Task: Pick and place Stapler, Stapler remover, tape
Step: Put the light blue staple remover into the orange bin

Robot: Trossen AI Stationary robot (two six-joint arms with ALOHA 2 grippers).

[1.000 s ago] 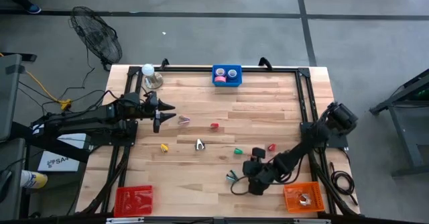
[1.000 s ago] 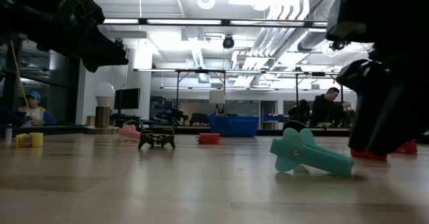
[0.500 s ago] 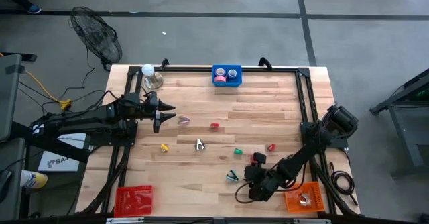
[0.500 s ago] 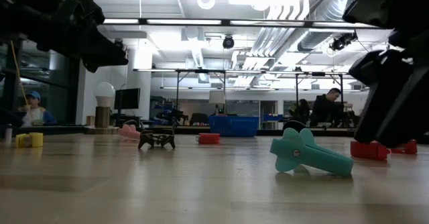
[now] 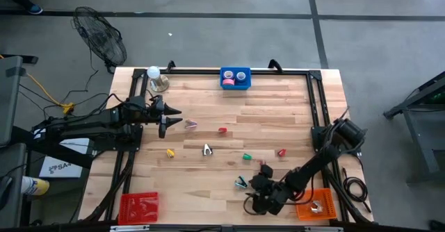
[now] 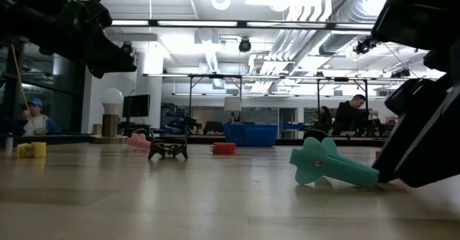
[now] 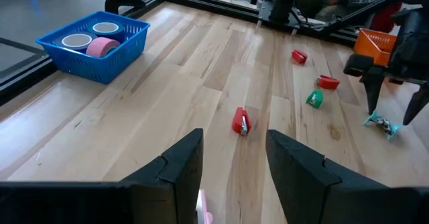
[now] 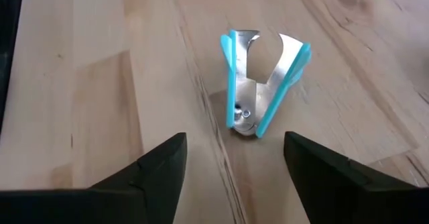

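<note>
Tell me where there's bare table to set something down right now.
Free: the bare wood between the blue basket and the red stapler, and the near stretch between the red bin and the teal staple remover. Crowded: the middle band of small items, and around the right gripper beside the orange bin.

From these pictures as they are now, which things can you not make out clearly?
- Orange bin, high view: the small pale object inside is too small to identify.
- Blue basket, left wrist view: tape rolls show only from above; anything beneath them is hidden.
- Teal staple remover, right wrist view: its underside is hidden.
- Low view: the right arm covers the table behind it.
- Red bin, high view: contents too small to tell.
</note>
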